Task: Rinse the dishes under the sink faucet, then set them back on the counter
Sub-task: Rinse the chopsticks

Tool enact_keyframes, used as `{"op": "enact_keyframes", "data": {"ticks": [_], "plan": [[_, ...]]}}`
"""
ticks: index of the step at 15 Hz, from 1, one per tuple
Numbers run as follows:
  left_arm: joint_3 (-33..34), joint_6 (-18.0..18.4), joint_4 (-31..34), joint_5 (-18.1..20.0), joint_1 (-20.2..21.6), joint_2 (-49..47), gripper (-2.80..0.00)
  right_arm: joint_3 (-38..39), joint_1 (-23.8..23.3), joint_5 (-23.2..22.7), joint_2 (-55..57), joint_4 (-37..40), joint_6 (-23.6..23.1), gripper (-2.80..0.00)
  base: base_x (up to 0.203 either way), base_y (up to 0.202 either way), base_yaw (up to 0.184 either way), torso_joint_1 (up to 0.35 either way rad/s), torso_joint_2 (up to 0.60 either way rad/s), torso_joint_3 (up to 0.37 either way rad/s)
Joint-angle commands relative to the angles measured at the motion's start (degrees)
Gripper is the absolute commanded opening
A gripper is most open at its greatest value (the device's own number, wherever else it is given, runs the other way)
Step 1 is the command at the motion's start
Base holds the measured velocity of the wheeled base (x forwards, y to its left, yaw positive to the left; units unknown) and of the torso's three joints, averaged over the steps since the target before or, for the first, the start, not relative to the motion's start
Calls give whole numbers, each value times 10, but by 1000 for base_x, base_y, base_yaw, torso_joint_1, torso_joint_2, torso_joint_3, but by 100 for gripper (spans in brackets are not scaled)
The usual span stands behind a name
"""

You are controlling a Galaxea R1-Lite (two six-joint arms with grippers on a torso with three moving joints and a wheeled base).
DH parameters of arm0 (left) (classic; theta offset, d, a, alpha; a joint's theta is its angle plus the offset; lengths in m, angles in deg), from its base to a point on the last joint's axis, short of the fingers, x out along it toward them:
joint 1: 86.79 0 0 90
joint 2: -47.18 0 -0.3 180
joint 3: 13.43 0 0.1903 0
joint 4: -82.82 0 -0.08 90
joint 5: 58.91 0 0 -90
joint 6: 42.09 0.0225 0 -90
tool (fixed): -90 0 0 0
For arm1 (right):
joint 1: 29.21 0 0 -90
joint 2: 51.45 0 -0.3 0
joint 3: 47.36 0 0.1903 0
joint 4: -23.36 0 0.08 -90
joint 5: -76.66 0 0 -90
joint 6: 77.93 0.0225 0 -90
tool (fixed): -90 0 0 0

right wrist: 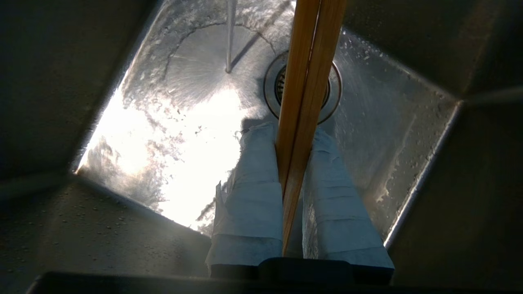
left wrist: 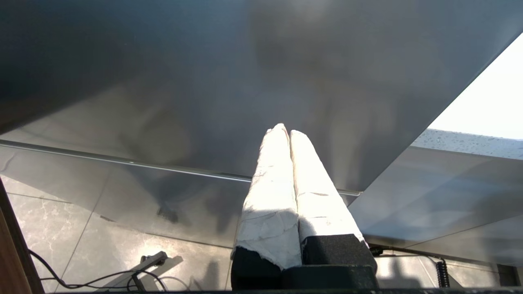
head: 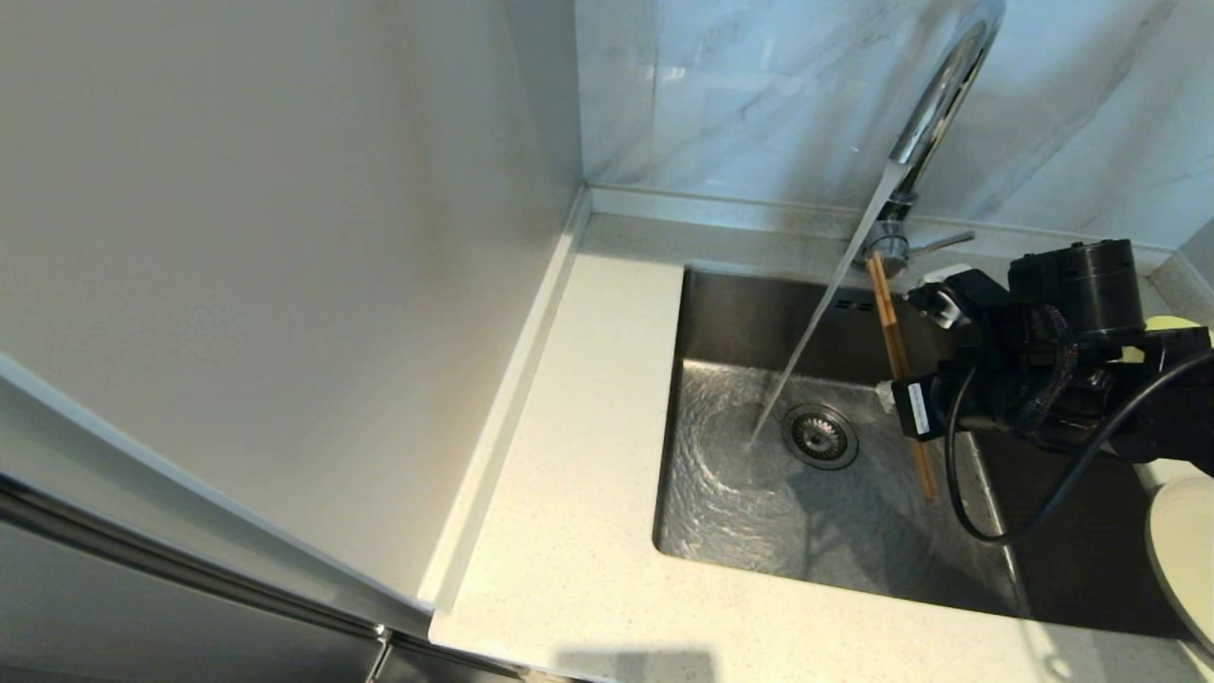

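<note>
Two brown wooden chopsticks [head: 894,346] [right wrist: 310,61] are clamped together between the white-wrapped fingers of my right gripper [head: 899,396] [right wrist: 288,132], which is shut on them. They hang over the right side of the steel sink [head: 730,512], above the round drain [head: 820,436] [right wrist: 334,96]. The chrome faucet [head: 939,95] pours a slanting stream [head: 816,323] that lands left of the drain, a little apart from the chopsticks. A pale yellow bowl edge [head: 1176,325] shows behind the right arm. My left gripper [left wrist: 284,130] is shut and empty, parked low beside a steel panel.
The off-white plate [head: 1186,541] lies on the counter at the right frame edge. Speckled counter [head: 588,427] stretches left of and in front of the sink. A white wall stands on the left and a marble panel behind the faucet, whose lever [head: 944,242] points right.
</note>
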Motion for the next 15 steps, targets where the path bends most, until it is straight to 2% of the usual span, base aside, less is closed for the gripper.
{"op": "enact_keyframes", "data": {"ticks": [1, 15], "plan": [[0, 0, 0, 0, 0, 0, -280, -3, 9, 2, 1, -1, -1, -280, 0, 0, 0, 0, 0, 0], [0, 0, 0, 0, 0, 0, -280, -6, 21, 17, 28, -26, 1, -280, 0, 0, 0, 0, 0, 0]]}}
